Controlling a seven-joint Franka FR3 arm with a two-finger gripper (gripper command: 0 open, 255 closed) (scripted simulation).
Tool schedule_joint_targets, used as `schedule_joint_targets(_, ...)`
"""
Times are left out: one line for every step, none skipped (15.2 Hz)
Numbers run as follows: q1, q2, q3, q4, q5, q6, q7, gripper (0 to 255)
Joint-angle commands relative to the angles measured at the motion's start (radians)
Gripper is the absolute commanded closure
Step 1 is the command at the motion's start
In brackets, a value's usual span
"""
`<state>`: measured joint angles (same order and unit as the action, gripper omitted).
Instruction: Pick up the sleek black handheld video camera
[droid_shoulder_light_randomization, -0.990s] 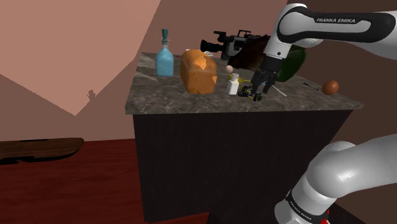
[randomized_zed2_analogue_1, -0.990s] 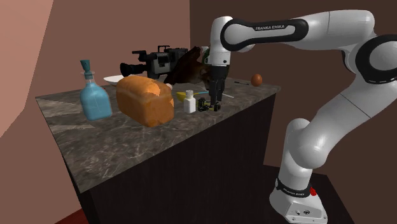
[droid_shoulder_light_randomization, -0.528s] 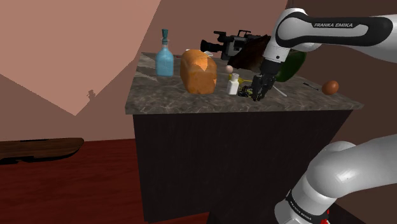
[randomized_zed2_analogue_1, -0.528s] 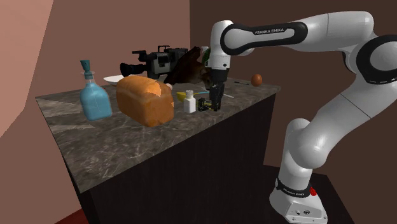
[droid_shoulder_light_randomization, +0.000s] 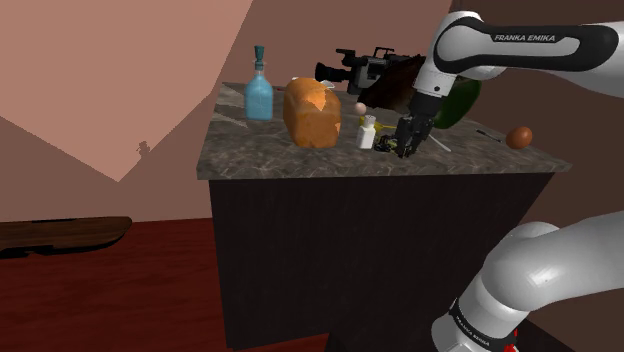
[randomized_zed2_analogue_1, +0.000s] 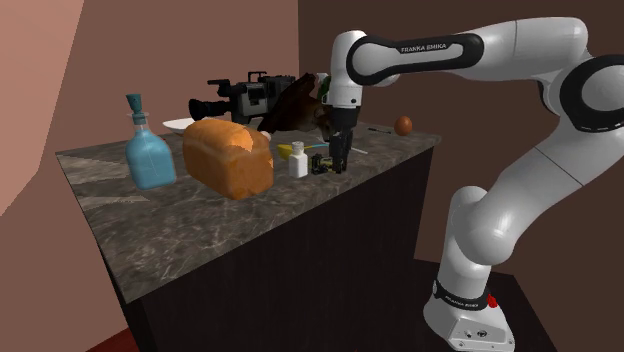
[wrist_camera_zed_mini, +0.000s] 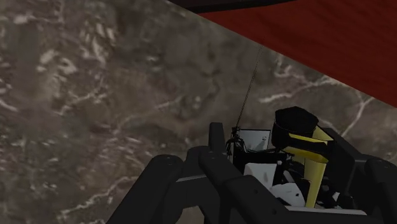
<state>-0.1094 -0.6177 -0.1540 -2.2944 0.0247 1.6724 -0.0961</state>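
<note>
In the shoulder view, the dark marbled stone tabletop (droid_shoulder_light_randomization: 260, 152) carries a row. The pale blue glass bottle (droid_shoulder_light_randomization: 258, 95) stands at the left, the golden-brown bread loaf (droid_shoulder_light_randomization: 312, 115) to its right, then the small white bottle (droid_shoulder_light_randomization: 367, 134), with the brown egg (droid_shoulder_light_randomization: 519, 137) well apart at the far right. The black handheld video camera (droid_shoulder_light_randomization: 362, 68) lies behind the loaf by the back edge, and the black two-finger tool (droid_shoulder_light_randomization: 405, 149) hangs just right of the small white bottle, at a small black-and-yellow gadget (wrist_camera_zed_mini: 299, 130) near the front edge.

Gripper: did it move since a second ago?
Yes. The gripper has dropped a little, ending lower against the white bottle beside it and closer to the counter.
</note>
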Motion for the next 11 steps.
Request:
schedule_joint_targets(0.000,0.002,0.000,0.021,0.000,-0.019,0.001,255)
schedule_joint_targets(0.001,0.004,0.001,0.036,0.001,-0.032,0.002,255)
schedule_joint_targets(0.001,0.006,0.001,0.051,0.001,-0.045,0.003,255)
schedule_joint_targets(0.002,0.009,0.002,0.066,0.002,-0.057,0.004,255)
schedule_joint_targets(0.003,0.011,0.002,0.082,0.002,-0.070,0.005,255)
schedule_joint_targets(0.003,0.014,0.002,0.097,0.003,-0.083,0.006,255)
schedule_joint_targets(0.004,0.017,0.003,0.113,0.004,-0.096,0.007,255)
schedule_joint_targets(0.004,0.020,0.003,0.129,0.004,-0.108,0.007,255)
schedule_joint_targets(0.005,0.024,0.003,0.145,0.005,-0.121,0.008,255)
schedule_joint_targets(0.005,0.028,0.003,0.162,0.005,-0.134,0.009,255)
schedule_joint_targets(0.006,0.031,0.004,0.178,0.006,-0.147,0.010,255)
